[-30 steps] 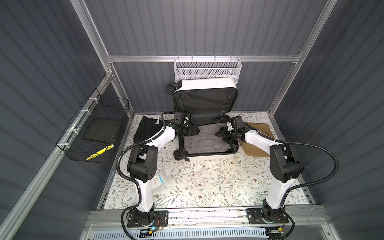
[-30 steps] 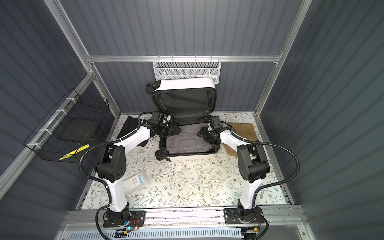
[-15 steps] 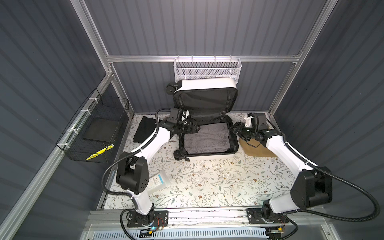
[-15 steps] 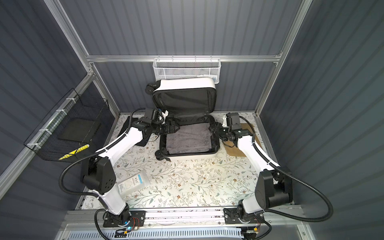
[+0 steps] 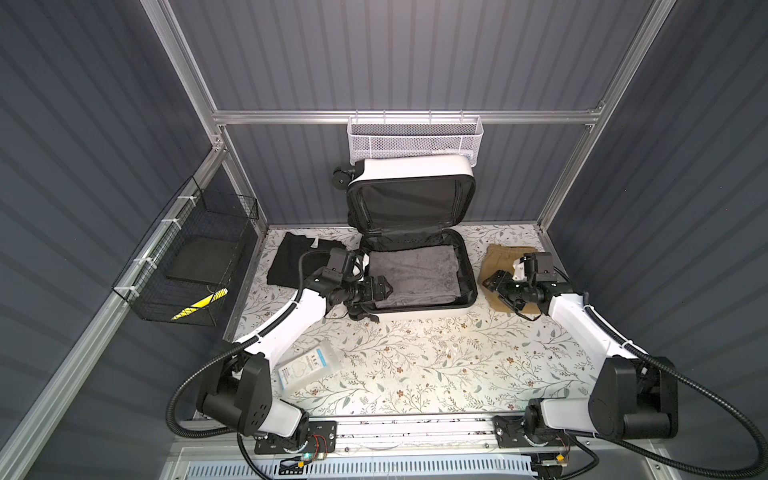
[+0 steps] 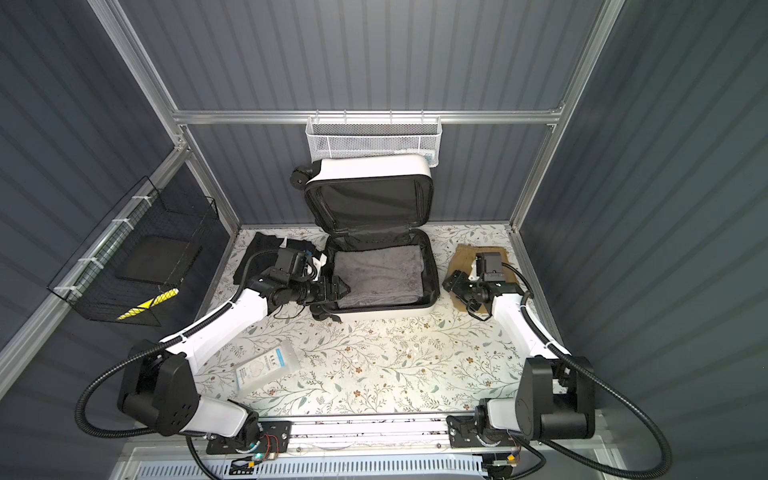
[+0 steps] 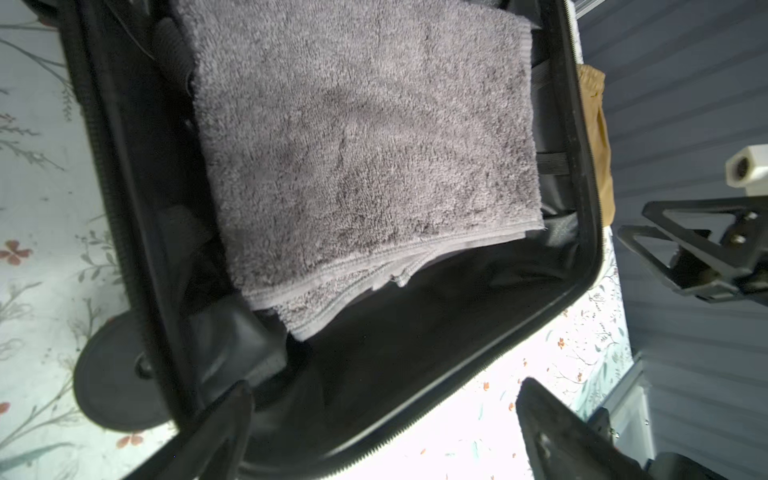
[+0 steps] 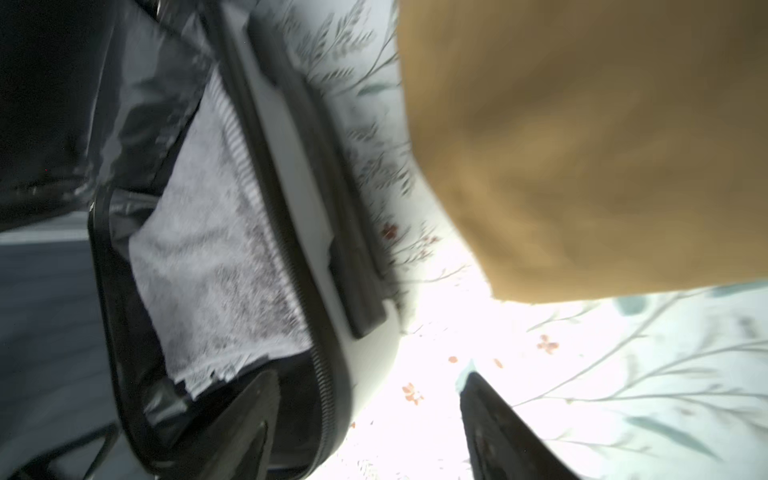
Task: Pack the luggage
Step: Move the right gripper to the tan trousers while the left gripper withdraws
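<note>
Open white luggage (image 5: 411,170) lying between both pincers, lid propped up, only partly packed. Grey towel (image 5: 409,274) inside, just ahead of the left pincer (image 5: 384,287) — spread wide, empty. Black garment (image 5: 286,262) behind it, unpacked. Tan garment (image 5: 498,253) beneath the right pincer (image 5: 492,286) — parted, empty. Clear pouch (image 5: 309,365) also left out.

A grey towel (image 7: 365,158) lies in the luggage (image 7: 415,340); left claw (image 7: 384,384) gapes empty.

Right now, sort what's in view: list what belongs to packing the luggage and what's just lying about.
Belongs to the job:
open white hard-shell suitcase
folded grey towel lying inside it
folded tan garment beside it, likely next
folded black garment on its other side
clear flat packet on the table, probably

Just lying about:
white mesh wall basket
black wire side basket
</note>
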Tool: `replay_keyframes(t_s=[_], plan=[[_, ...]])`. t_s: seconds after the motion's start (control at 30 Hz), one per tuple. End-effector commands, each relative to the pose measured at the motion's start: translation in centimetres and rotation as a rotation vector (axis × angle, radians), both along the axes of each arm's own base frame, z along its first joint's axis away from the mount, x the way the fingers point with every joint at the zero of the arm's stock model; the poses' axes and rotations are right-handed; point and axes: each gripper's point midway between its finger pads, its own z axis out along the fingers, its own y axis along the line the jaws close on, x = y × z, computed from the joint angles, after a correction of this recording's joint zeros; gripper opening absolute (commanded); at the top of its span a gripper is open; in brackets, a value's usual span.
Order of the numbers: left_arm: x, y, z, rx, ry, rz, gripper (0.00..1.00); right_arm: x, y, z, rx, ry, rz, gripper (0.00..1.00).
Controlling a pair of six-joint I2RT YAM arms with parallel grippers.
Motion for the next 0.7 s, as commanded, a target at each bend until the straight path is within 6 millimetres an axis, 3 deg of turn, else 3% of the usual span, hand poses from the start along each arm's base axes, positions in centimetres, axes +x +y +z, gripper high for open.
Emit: replay_keyframes(t_s=[0.0, 0.2, 0.4, 0.67], plan=[[-0.1, -0.9, 1.4, -0.073, -0.019, -0.011, 1.00, 0.9, -3.0, -0.6, -0.065, 0.036, -0.059, 0.72], [0.6, -2.3, 2.6, -0.103, -0.037, -0.043, 1.00, 3.5, -7.0, -1.7, -0.062, 0.085, -0.175, 0.72], [1.0, -4.1, 2.4, -0.124, -0.028, -0.078, 1.00, 5.6, -8.1, -3.4, -0.060, 0.131, -0.206, 0.72], [1.2, -6.0, 2.6, -0.159, -0.022, -0.114, 1.00, 5.8, -9.5, -7.4, -0.008, 0.206, -0.290, 0.72]])
